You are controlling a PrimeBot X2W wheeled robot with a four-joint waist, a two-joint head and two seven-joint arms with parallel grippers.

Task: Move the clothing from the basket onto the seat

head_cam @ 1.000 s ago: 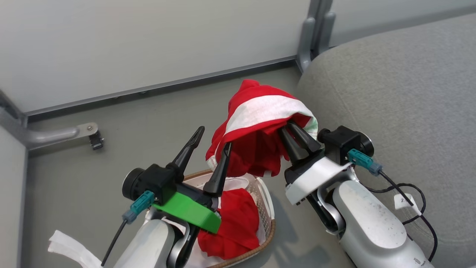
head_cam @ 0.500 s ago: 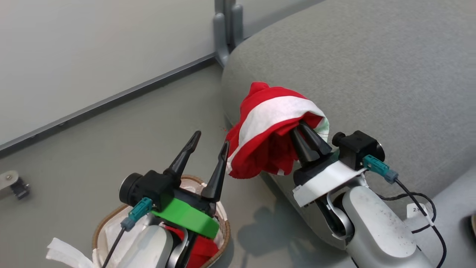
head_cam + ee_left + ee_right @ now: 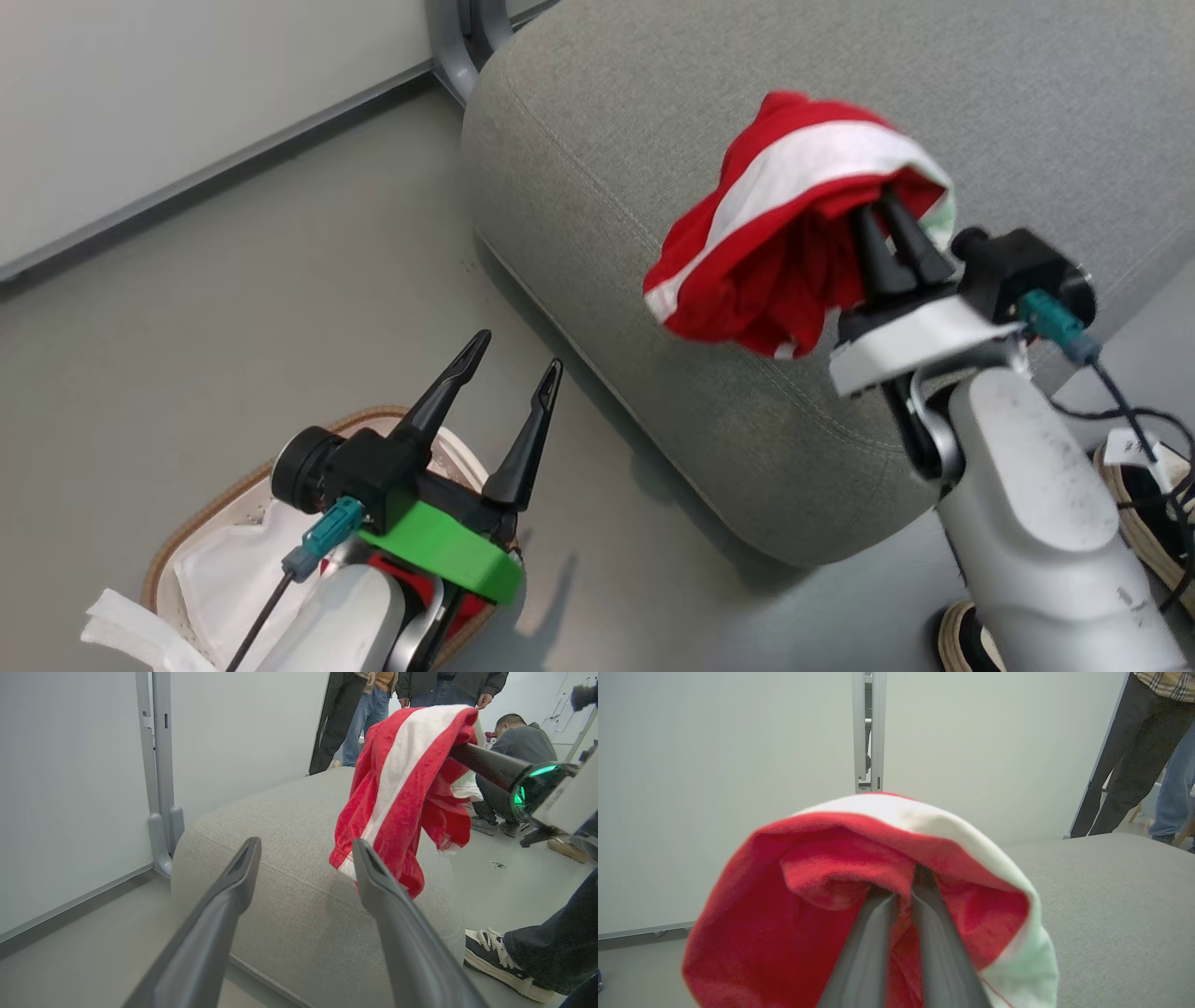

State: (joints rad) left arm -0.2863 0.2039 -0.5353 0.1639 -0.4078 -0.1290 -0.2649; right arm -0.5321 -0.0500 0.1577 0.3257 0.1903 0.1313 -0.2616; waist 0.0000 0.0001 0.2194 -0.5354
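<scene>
My right gripper [image 3: 882,210] is shut on the red garment with broad white panels [image 3: 794,233], which drapes over its fingers in the air above the front edge of the grey seat [image 3: 653,140]. The left wrist view has this garment [image 3: 402,788] hanging just over the seat [image 3: 280,826]. It wraps the right gripper [image 3: 901,891] in the right wrist view. My left gripper [image 3: 513,359] stands open and empty above the basket [image 3: 215,485] at the lower left. A bit of the plain red garment [image 3: 464,613] peeks out in the basket under my left wrist.
The basket's white liner [image 3: 224,579] lies crumpled inside it. A grey wall post [image 3: 462,37] stands behind the seat's left corner. People stand [image 3: 369,709] and crouch [image 3: 518,742] beyond the seat. A person's shoe [image 3: 495,956] is on the floor at its right.
The head camera has swung right, bringing the seat to the middle. My right gripper has carried the red-and-white garment from beside the basket to over the seat. The left gripper stays open.
</scene>
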